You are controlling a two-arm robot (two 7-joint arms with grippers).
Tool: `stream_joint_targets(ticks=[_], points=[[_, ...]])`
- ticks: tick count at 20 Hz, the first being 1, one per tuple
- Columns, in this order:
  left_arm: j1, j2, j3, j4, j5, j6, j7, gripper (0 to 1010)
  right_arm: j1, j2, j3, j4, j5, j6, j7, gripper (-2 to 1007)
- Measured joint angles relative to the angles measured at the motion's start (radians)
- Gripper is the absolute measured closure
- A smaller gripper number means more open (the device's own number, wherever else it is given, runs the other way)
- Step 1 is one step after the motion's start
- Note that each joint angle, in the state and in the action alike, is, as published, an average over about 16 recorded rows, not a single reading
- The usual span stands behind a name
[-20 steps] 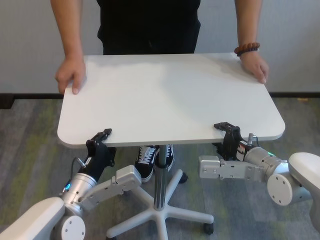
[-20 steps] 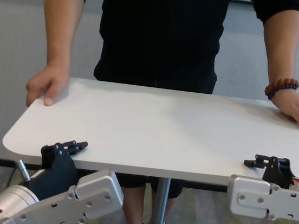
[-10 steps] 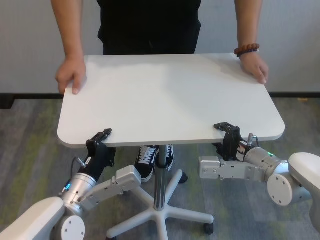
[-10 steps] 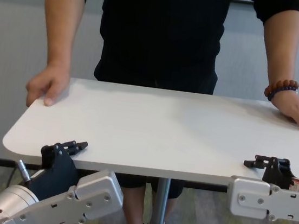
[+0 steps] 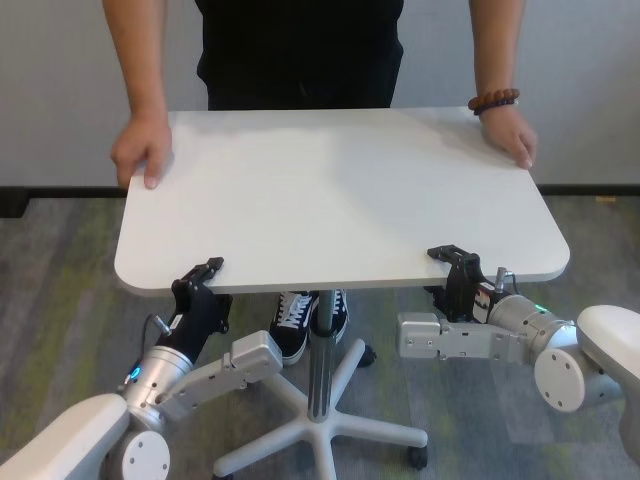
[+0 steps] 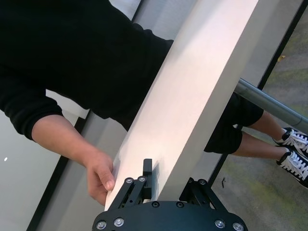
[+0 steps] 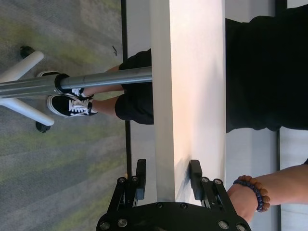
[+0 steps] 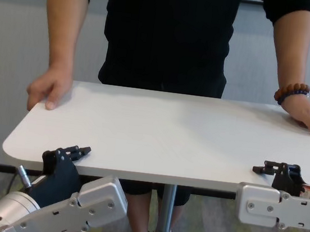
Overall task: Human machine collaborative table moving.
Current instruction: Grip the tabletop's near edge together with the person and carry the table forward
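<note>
Carpeted floor (image 5: 60,300) under white table (image 5: 340,190). Left gripper (image 5: 200,280) and right gripper (image 5: 455,262) each stand open around the table's near edge. Human (image 8: 168,33) rests both hands on its far corners.

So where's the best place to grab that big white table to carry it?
Probably by the thin edge of the table, coming in from the side: it is flat and slim enough to pinch. The left gripper and right gripper stand open around the near edge, and the human holds the far corners, so both ends can be shared.
</note>
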Motion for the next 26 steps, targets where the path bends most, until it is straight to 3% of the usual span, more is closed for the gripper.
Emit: stream_joint_targets(ticks=[19,26], points=[[-0.001,0.0,0.001,0.001,0.001,0.0,0.002,713,0.0,0.0,-0.001,0.001,-0.001,0.0,0.0,477],[-0.001,0.0,0.001,0.001,0.0,0.0,0.004,629,0.0,0.0,-0.001,0.001,-0.001,0.0,0.001,444]])
